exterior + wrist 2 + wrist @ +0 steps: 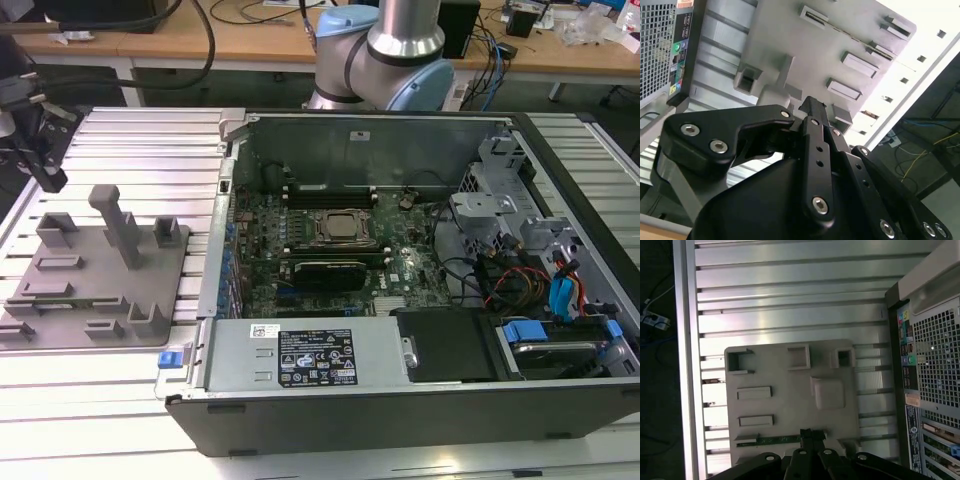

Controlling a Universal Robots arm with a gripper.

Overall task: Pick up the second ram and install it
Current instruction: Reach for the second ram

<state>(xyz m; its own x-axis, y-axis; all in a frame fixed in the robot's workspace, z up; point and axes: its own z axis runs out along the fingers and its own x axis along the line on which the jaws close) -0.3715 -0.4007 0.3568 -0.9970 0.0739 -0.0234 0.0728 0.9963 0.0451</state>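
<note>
Second ram [772,440], a green circuit-board stick, is lying in the grey tray [785,410]; the black pincer [810,433], closed and empty, is hovering above; pick-up probably is needing alignment.

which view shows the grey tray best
The first wrist view: it looks straight down on the grey tray, pockets plain. The exterior view shows it slanted, posts upright; the second wrist view has the claw across part of it.

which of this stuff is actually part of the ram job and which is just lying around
Part of the job: second ram, lying in the grey tray; gripper, above the ram; motherboard in the open computer case.
Just lying about: power strip; cables on the wooden bench.
</note>
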